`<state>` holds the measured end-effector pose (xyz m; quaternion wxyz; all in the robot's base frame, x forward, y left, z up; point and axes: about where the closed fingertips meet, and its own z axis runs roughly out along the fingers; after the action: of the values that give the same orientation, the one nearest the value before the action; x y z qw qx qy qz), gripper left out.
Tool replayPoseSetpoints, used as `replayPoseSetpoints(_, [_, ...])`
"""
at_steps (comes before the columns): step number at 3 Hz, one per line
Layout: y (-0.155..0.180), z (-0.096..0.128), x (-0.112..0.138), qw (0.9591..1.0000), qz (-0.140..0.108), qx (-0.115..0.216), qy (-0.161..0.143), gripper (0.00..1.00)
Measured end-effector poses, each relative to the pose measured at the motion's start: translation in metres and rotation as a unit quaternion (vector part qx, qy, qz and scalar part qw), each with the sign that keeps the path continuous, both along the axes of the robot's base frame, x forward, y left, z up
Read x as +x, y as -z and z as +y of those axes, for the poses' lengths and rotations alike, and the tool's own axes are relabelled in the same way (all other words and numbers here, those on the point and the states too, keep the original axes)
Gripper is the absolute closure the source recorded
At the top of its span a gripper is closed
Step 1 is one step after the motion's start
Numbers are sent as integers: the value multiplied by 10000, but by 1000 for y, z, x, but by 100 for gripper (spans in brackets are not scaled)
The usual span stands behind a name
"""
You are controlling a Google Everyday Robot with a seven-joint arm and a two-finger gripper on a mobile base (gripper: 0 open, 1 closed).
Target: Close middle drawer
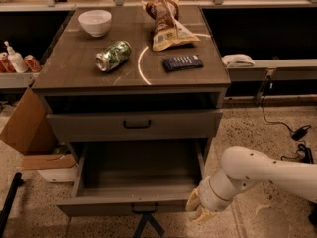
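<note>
The middle drawer [101, 207] is pulled far out of the grey-brown cabinet. Its inside looks empty, and its low front carries a small dark bar handle [145, 208]. Above it, the taller drawer front [89, 126] with a larger handle is flush with the cabinet. My gripper [199, 208], on the white arm [257, 170], is low at the front right corner of the open drawer, touching or almost touching the end of its front. No lower drawer shows.
On the cabinet top are a white bowl [95, 22], a green can on its side [113, 55], a chip bag [166, 24] and a dark wrapped bar [183, 62]. A cardboard box [27, 128] stands at the left. A cable [297, 133] lies on the floor at the right.
</note>
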<state>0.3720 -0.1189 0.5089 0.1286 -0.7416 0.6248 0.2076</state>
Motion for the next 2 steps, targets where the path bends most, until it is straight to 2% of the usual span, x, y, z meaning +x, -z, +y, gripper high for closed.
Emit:
replayPoseSetpoints(1, [30, -4, -4, 9999, -5, -117, 72, 86])
replayPoseSetpoints(2, [52, -6, -4, 9994, -114, -197, 249, 100])
